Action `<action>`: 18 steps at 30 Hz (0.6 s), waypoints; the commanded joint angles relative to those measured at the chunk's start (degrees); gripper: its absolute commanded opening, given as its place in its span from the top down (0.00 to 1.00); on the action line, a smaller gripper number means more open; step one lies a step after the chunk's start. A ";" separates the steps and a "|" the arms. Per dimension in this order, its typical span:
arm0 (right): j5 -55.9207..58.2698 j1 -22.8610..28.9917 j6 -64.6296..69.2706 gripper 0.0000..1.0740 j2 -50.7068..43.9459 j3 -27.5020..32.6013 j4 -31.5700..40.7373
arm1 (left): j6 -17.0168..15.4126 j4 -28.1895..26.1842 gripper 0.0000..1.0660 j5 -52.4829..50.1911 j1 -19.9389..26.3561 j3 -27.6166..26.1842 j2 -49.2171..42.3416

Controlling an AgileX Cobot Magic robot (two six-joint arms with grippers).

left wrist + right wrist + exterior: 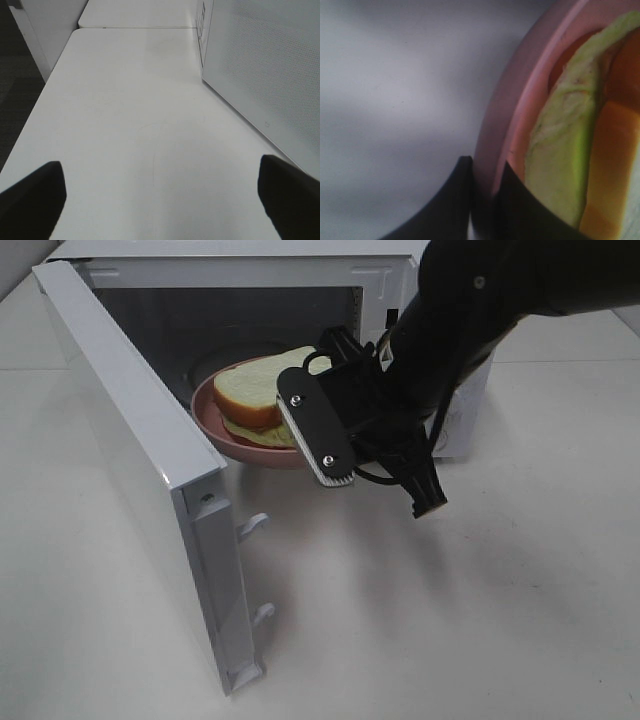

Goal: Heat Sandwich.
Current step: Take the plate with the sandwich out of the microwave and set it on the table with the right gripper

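The sandwich (262,390), pale bread over green and orange layers, lies on a round pink plate (215,420). The plate sits in the mouth of the open white microwave (250,260), partly inside the cavity. My right gripper (300,445) is shut on the plate's near rim. In the right wrist view both fingers (462,200) clamp the pink rim (520,100), with the sandwich (560,165) right beside them. My left gripper (160,200) is open and empty over the bare table, next to the microwave's open door. It does not show in the exterior high view.
The microwave door (140,440) stands swung wide open to the left, with its latch hooks (255,525) pointing out over the white table (450,620). The right arm (470,310) reaches in from the upper right across the microwave's control panel side.
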 commanded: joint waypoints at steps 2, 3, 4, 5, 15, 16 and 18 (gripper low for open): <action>-1.09 -0.69 0.92 1.00 -3.84 3.32 -0.69 | 0.00 0.17 0.08 -0.52 0.29 0.23 -1.49; -1.09 -0.69 0.97 1.00 -4.87 4.47 -0.69 | 0.00 0.17 0.08 -0.52 0.29 0.23 -1.49; -1.09 -0.69 0.97 1.00 -6.70 6.47 -0.63 | 0.00 0.17 0.08 -0.52 0.29 0.23 -1.49; -1.20 -0.69 0.97 1.00 -7.79 7.62 -0.63 | 0.00 0.17 0.08 -0.52 0.29 0.23 -1.49; -1.26 -0.69 1.55 1.00 -18.51 18.45 -0.63 | 0.00 0.17 0.08 -0.52 0.29 0.23 -1.49; -1.26 -0.69 1.55 1.00 -18.51 18.45 -0.63 | 0.00 0.17 0.08 -0.52 0.29 0.23 -1.49; -1.15 -0.69 2.29 1.00 -21.54 21.08 -0.63 | 0.00 0.17 0.08 -0.52 0.29 0.23 -1.49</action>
